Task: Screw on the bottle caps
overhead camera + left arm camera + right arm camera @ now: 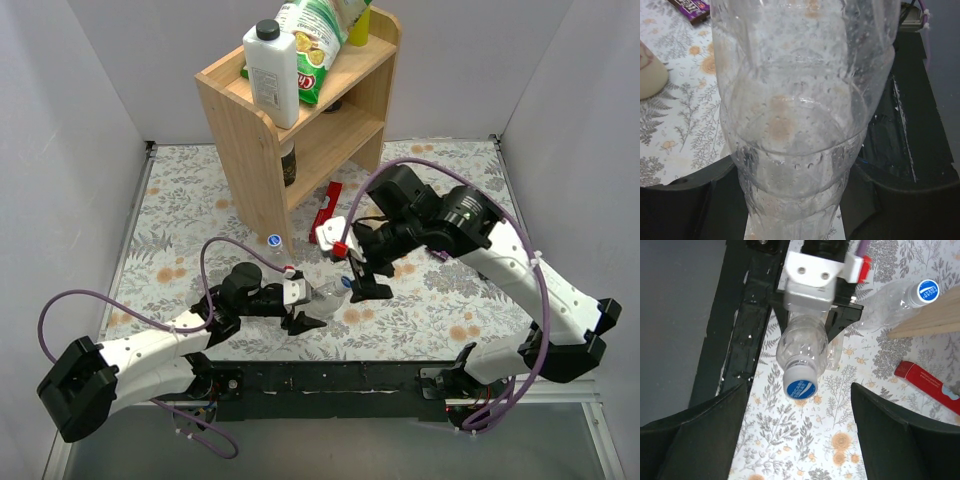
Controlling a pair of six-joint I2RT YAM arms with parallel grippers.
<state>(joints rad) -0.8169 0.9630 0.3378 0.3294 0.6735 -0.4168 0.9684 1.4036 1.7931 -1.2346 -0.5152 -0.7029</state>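
Clear thin plastic bottle [802,345], light and easily dented, is clamped round its body by the left gripper [304,303], low over the table [440,300]. Its small blue cap [800,388], likely slippery, faces the right gripper [364,278], spread wide and empty; take it by the rim

White panel walls [60,120] on three sides. Floral-print cloth [180,200] covers the table. Two-tier wooden shelf [245,170] stands at back, centre-left. Light even, diffuse.
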